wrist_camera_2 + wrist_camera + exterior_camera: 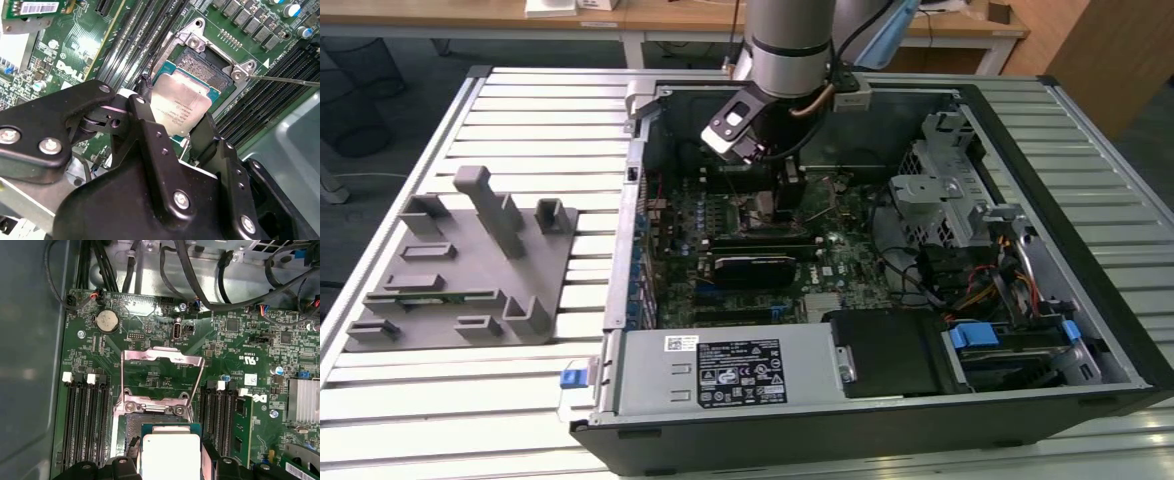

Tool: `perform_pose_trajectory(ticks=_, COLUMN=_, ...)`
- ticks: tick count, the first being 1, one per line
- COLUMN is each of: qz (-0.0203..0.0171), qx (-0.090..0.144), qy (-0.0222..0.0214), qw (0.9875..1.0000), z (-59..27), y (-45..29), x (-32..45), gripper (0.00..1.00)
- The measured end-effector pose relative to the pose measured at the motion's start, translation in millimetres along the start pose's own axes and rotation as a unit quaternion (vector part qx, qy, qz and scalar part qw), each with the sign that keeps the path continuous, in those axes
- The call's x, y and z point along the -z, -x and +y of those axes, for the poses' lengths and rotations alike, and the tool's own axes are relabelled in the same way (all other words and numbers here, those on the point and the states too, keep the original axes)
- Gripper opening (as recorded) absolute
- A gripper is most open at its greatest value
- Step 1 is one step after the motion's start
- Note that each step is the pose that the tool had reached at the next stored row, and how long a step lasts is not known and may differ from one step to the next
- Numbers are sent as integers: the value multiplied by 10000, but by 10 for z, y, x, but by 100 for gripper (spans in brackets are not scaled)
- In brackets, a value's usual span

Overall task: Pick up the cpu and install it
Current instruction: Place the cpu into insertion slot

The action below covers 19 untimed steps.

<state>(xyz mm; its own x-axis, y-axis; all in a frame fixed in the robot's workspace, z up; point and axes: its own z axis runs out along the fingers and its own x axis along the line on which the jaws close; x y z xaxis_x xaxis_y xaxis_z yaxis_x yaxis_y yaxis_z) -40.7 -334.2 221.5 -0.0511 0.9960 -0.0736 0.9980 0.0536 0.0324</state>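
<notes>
Closest in the exterior view is the grey power supply (720, 370), which fills the six o'clock end of an open black computer case (1107, 335). The case lies on its side on a slatted metal bench (534, 120). A blue tab (574, 378) sticks out at the case's seven o'clock corner. On the bench at nine o'clock from the case sits a grey plastic fixture (467, 270) with upright posts and shallow pockets. Beyond the bench, at twelve o'clock, stand pale wooden desks (680, 20) over a dark floor (374, 130). Inside the case the green motherboard (847, 235) lies flat, with a metal drive cage (941, 190) at three o'clock from it.

The silver arm (787, 40) comes down from twelve o'clock into the case, its wrist pointing almost straight down. Its black claw (783, 195) is low over the middle of the board.

In both wrist views the claw is closed on the cpu (182, 102), with black fingers (150, 135) pressed against two opposite edges of the chip. The cpu's silver top faces up, and it sits slightly tilted, partly over the open socket (212, 67). Part of the socket's contact field is uncovered. I cannot tell whether the chip touches the socket. In the first wrist view the metal load plate (162, 357) is swung open beyond the socket. Black memory slots (87, 410) flank the socket, and a coin battery (106, 320) lies farther off. A thin wire lever (285, 80) juts from the socket's corner.
</notes>
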Motion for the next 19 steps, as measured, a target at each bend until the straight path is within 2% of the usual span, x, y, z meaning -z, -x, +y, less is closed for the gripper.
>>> perform_pose_trajectory(ticks=11, qz=-1, qx=-66, qy=-18, qw=10000, z=-5, y=-56, x=-104, gripper=55)
perform_pose_trajectory(ticks=19, qz=-2, qx=-69, qy=-22, qw=10000, z=-35, y=-85, x=-140, gripper=55)
